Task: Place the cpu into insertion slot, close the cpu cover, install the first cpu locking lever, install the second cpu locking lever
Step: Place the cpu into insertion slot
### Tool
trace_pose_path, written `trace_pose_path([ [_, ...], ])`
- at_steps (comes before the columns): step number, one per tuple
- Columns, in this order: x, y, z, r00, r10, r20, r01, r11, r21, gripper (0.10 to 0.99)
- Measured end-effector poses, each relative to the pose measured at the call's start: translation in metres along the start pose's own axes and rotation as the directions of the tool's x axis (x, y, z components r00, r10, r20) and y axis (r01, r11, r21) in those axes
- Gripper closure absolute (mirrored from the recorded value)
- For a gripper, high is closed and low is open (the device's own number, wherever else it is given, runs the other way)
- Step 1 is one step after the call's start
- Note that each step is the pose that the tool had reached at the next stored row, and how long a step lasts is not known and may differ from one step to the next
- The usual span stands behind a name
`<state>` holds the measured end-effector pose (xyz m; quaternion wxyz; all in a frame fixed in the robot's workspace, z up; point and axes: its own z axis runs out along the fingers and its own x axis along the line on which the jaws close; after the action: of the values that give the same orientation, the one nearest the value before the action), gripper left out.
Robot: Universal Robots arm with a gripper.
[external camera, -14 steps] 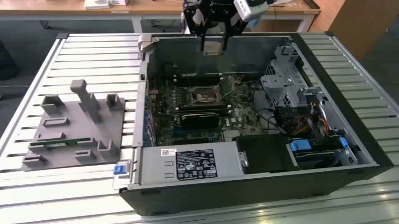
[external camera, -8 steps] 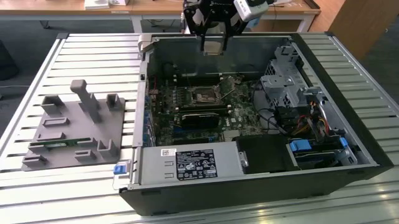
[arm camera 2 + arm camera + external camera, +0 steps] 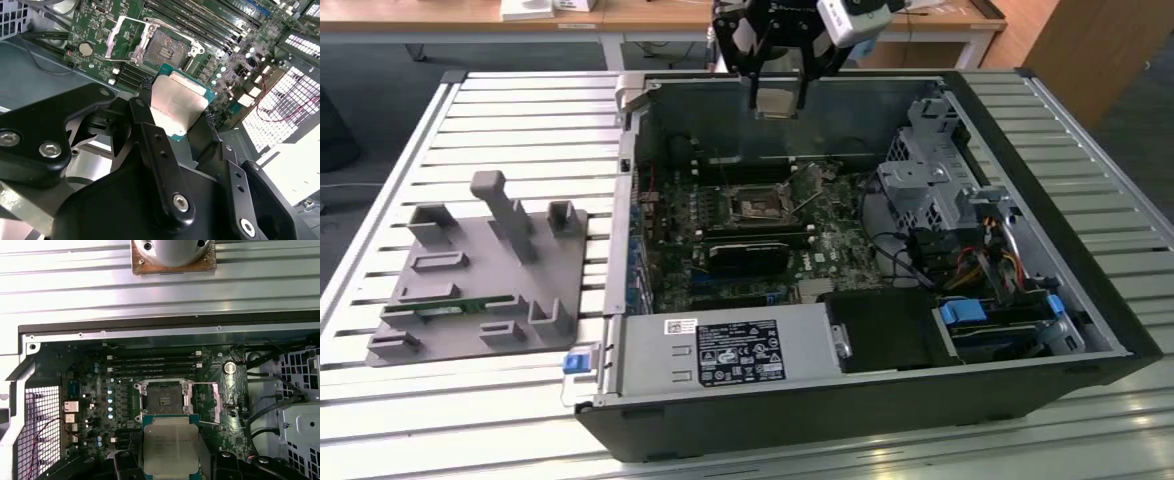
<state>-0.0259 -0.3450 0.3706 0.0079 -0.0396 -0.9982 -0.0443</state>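
Second wrist view: the gripper (image 3: pixel 177 111) has its two black fingers (image 3: pixel 146 92) drawn in against opposite edges of the cpu (image 3: pixel 177 100). It holds the chip flat in the air, dull silvery top toward the camera and green border showing around it. The insertion slot (image 3: pixel 167 47) lies beyond the chip, well apart from it, with its contact field bare and nothing seated in it. Just beside the slot the cpu cover (image 3: pixel 116 35) is swung up and away on its hinge, leaving the slot open. First wrist view: the same arrangement looking down onto the motherboard (image 3: pixel 100 405). The cpu (image 3: pixel 170 447) is clamped in the gripper (image 3: pixel 170 462) on the near side of the insertion slot (image 3: pixel 162 400), the cpu cover (image 3: pixel 216 402) is folded out beside the slot, and the memory slots (image 3: pixel 150 364) run along the slot's far side. Exterior view: the gripper (image 3: pixel 774 100) hangs high over the open computer case (image 3: pixel 1067 150), above the insertion slot (image 3: pixel 758 205) and clear of the board. Judged progress: the first step is under way, with the chip carried but not yet seated. The cover is unclosed, so neither locking lever can be latched; the levers themselves cannot be made out with certainty.
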Motion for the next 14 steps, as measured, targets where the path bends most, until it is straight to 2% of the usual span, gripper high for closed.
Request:
trace_pose_path([
  [14, 0.0000, 0.0000, 0.0003, 0.9966, 0.083, 0.0073, -0.083, 0.9966, -0.002, 0.553],
])
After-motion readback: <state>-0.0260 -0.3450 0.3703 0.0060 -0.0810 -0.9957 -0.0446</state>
